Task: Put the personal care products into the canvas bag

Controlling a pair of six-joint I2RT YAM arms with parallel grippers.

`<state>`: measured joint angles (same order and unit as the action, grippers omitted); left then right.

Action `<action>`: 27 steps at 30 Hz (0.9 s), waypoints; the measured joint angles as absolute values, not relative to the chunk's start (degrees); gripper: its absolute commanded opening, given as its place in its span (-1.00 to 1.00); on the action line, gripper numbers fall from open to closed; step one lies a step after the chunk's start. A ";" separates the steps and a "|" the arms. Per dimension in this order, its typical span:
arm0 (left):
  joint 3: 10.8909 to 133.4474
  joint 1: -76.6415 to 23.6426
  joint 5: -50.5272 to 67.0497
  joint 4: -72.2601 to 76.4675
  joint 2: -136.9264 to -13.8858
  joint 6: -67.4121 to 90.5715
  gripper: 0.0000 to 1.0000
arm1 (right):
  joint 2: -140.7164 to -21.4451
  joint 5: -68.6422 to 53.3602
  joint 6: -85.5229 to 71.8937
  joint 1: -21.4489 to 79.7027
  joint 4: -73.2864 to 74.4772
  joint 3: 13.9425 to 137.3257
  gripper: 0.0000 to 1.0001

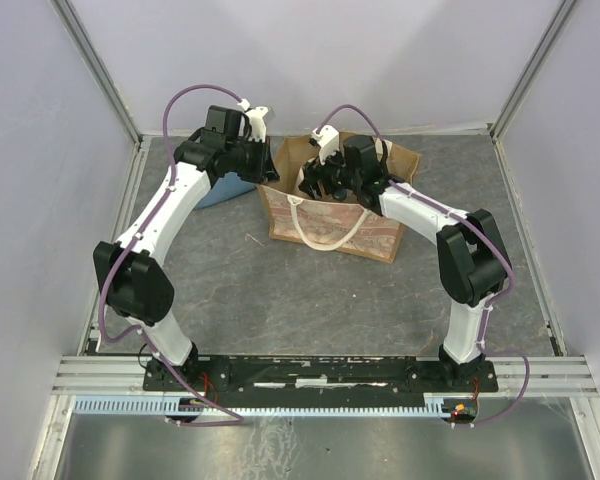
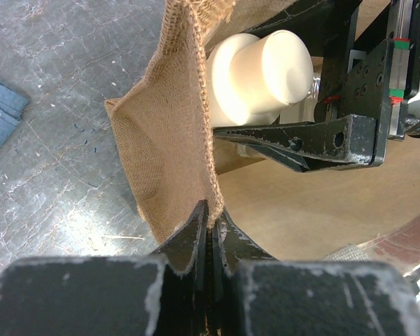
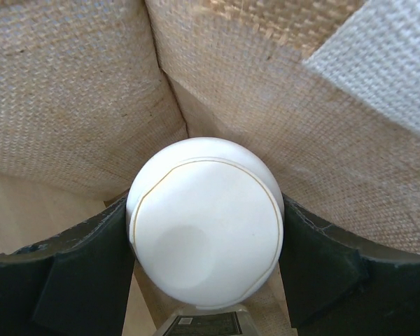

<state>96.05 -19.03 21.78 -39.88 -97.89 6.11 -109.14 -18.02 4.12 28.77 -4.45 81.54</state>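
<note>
My right end effector [image 3: 207, 250] clamps the likely light, rigid, slick jar [image 3: 206, 217] across its cap inside the canvas bag [image 2: 171, 119]; left end effector [image 2: 211, 220] pinches the floppy rim.

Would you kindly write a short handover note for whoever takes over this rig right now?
The left claw is shut on the bag at its rim, holding it open.
The right claw is shut on the jar, inside the bag, not yet released.
A clear bottle shows below the jar; the other products are out of view.
Left to do: release the jar, withdraw, let go of the bag.
</note>
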 measured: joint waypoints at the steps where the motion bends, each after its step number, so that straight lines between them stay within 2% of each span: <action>1: 96.05 -18.98 21.80 -39.88 -97.89 6.11 -0.95 | -109.14 -18.02 4.12 28.77 -4.73 81.41 -1.00; 27: 97.65 -18.81 22.68 -38.85 -100.03 6.11 -0.95 | -108.99 -11.22 10.87 28.58 -8.08 79.59 -1.00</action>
<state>97.65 -18.81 22.68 -38.85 -100.03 6.11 -108.99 -11.22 10.87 28.58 -8.08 79.59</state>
